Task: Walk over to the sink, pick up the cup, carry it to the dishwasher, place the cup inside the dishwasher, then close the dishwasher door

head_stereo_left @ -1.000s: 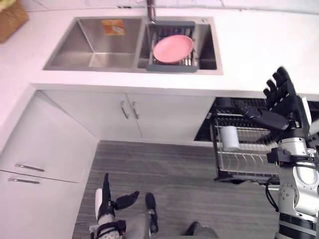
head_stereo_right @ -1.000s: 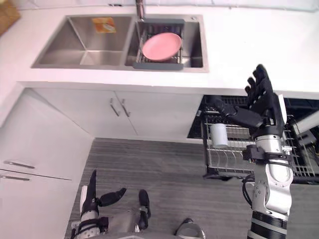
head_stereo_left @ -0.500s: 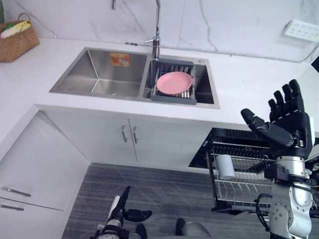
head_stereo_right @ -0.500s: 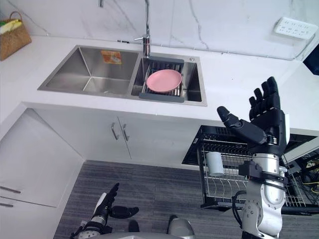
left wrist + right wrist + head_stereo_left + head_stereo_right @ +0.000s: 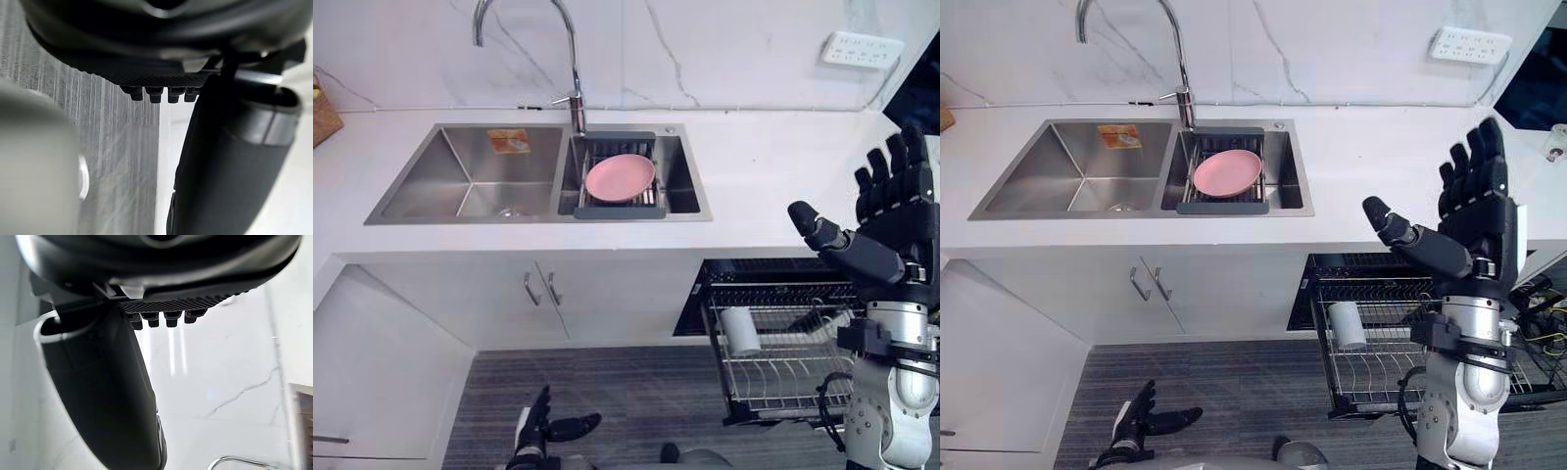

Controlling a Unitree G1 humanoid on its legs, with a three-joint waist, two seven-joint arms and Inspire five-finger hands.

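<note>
Left robot hand hangs low, fingers loose, empty. Right robot hand raised, fingers straight, empty. Cup sits in the pulled-out rack — unmoved since a second ago, just the head tilted up. Placing looks done; closing up remains. Rack's right end hidden behind the right wrist; cup's facing unclear.

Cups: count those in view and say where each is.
1. The white cup sits at the left end of the pulled-out dishwasher rack. Others may be hidden farther back in it.
</note>
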